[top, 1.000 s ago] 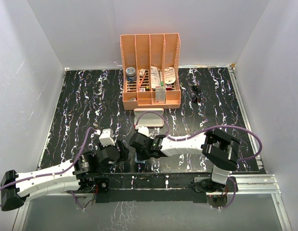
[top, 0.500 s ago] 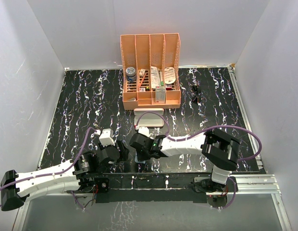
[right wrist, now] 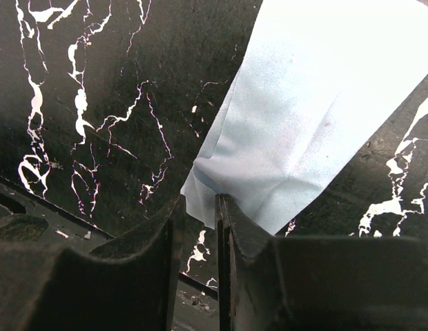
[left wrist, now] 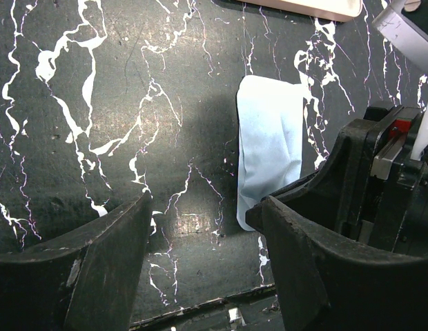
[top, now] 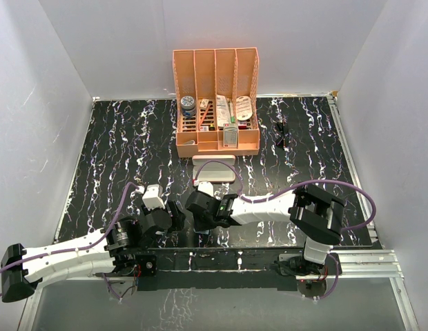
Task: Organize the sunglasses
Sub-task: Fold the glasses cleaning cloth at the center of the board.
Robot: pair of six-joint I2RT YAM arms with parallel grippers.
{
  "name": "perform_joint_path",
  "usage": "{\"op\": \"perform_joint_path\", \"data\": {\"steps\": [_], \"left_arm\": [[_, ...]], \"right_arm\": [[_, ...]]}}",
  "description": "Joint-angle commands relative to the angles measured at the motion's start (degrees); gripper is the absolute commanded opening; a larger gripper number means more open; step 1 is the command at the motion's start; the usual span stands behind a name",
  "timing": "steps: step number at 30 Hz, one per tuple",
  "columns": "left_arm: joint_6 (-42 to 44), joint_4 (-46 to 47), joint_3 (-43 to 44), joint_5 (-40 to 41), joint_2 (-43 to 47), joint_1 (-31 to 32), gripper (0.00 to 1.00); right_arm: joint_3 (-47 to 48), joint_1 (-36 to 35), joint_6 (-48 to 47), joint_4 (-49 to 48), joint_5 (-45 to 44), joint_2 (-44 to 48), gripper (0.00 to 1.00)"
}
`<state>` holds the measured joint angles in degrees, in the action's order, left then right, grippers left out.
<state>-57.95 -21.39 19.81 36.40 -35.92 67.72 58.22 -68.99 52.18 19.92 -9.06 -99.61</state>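
Table: black marble pattern with thin white veins. Cloth: plain light blue. Organizer: peach-orange; case: pink; sunglasses: black.

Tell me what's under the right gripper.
A light blue cloth lies flat on the black marbled table, one corner at the tips of the right gripper. Anything beneath the cloth is covered; the fingers hide the table right below them.

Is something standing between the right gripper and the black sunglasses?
Nothing visible blocks it outright. The pink oblong glasses case lies just beside the straight line from the right gripper to the thin black sunglasses.
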Motion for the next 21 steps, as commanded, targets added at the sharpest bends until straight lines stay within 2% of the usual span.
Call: {"op": "perform_joint_path", "data": {"steps": [1,19,21], "left_arm": [[0.03,0.11,0.21,0.49,0.00,-0.02,0.63],[0.28,0.97,0.05,0.43,-0.68,0.07,0.63],[0.30,1.23,0.01,0.34,-1.00,-0.01,0.63]], "right_arm": [[-0.94,-0.27,-0.22,-2.23,-1.05,1.79,0.22],[-1.64,-0.27,-0.66,-0.69,-4.08,8.23,0.15],[-2.68,-0.27,-0.29,-0.87,-4.29,8.31,0.11]]}}
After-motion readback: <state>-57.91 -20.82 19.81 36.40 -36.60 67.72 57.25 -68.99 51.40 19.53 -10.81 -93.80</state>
